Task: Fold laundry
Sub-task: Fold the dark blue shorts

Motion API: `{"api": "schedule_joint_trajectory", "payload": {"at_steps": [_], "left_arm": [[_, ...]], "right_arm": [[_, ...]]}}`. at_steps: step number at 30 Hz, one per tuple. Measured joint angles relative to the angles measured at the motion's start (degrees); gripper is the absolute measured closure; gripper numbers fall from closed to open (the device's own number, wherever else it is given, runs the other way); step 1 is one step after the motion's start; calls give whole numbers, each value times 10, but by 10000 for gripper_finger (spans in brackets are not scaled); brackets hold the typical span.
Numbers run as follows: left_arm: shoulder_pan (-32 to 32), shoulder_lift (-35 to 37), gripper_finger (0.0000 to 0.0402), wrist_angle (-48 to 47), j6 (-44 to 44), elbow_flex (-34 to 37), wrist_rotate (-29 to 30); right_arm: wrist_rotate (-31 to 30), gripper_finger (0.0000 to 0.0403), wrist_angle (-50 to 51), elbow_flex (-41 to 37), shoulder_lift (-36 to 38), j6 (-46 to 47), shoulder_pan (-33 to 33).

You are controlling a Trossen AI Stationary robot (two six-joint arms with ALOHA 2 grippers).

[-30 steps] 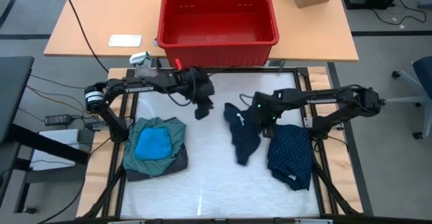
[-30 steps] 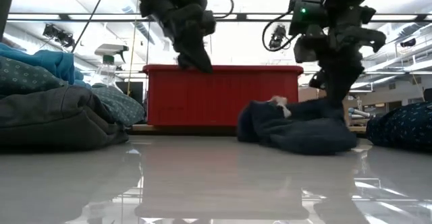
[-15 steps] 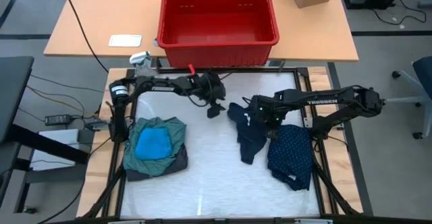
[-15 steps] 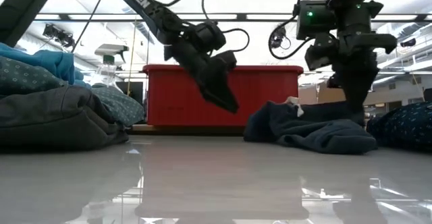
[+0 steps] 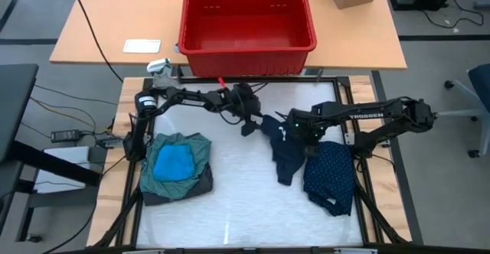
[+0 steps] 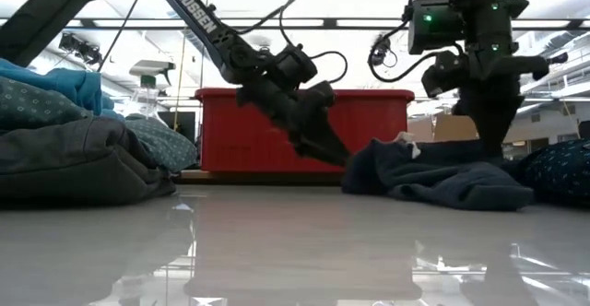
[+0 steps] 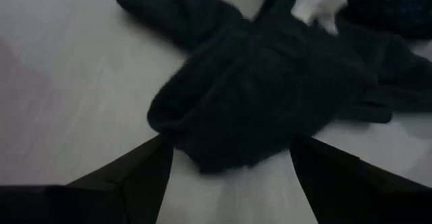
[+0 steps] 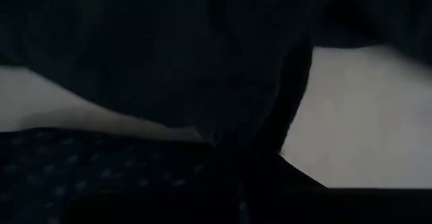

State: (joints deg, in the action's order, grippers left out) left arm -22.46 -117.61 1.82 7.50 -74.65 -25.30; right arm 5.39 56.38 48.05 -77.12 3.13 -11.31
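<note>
Reaching with fingers spread wide, the left gripper (image 5: 251, 124) nears the crumpled dark navy garment (image 5: 280, 151) mid-table. The right gripper (image 5: 308, 141) pinches that garment's other side. Folded teal stack (image 5: 177, 166) sits at the left edge; dotted piece (image 5: 329, 176) at the right.

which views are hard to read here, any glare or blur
Low view: backlit by bright ceiling lights, the arms silhouetted, and the glossy table mirrors them. Right wrist view: nearly black, pressed into dark cloth. Left wrist view: soft and blurry.
</note>
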Motion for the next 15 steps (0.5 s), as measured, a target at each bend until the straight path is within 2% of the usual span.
{"api": "schedule_joint_trajectory", "payload": {"at_steps": [7, 10, 15], "left_arm": [[-6, -15, 130, 56, -9, 0, 2], [-6, -19, 146, 77, -21, 0, 44], [-8, -22, 186, 82, -29, 0, 52]], "right_arm": [[-69, 396, -12, 44, -6, -47, -7], [-77, 396, -20, 55, -6, -48, -16], [-108, 396, -24, 61, -6, -48, -20]]}}
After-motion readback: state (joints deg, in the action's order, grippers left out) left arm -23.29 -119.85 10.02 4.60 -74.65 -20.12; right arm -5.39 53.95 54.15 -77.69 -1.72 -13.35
